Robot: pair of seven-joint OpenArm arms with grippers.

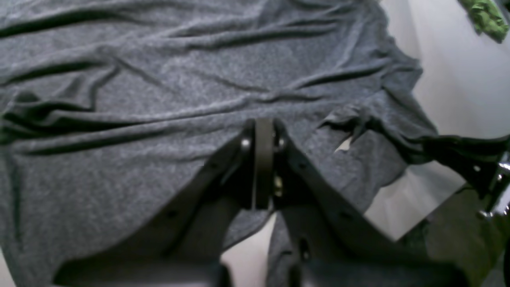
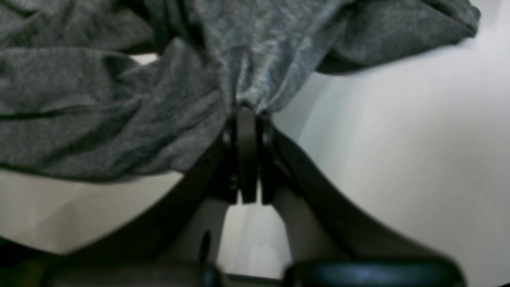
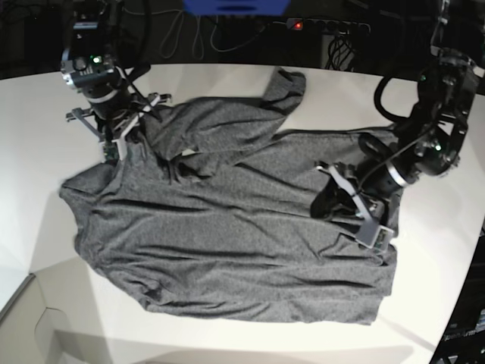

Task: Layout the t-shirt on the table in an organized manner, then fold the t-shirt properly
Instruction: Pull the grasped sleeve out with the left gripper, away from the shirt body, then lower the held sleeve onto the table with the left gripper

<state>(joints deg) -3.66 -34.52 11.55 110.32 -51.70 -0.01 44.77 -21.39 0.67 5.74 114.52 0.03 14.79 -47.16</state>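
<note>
The dark grey t-shirt (image 3: 227, 227) lies spread and wrinkled across the white table (image 3: 220, 80), one sleeve (image 3: 285, 87) reaching toward the back. At the shirt's back-left corner my right gripper (image 3: 115, 148) is shut on a bunched fold of the t-shirt (image 2: 119, 111); the fabric gathers into its tips (image 2: 247, 108). My left gripper (image 3: 373, 233) hovers well above the shirt's right part. In the left wrist view it (image 1: 263, 123) is shut, with the t-shirt (image 1: 159, 99) creased toward its tips and lying under its fingers. The right gripper (image 1: 466, 153) also shows there, cloth pulled to it.
A blue object (image 3: 235, 6), a power strip (image 3: 326, 25) and cables lie beyond the table's back edge. Something green (image 1: 486, 18) shows at the far corner of the left wrist view. The table's curved front edge runs at the lower left (image 3: 23, 292).
</note>
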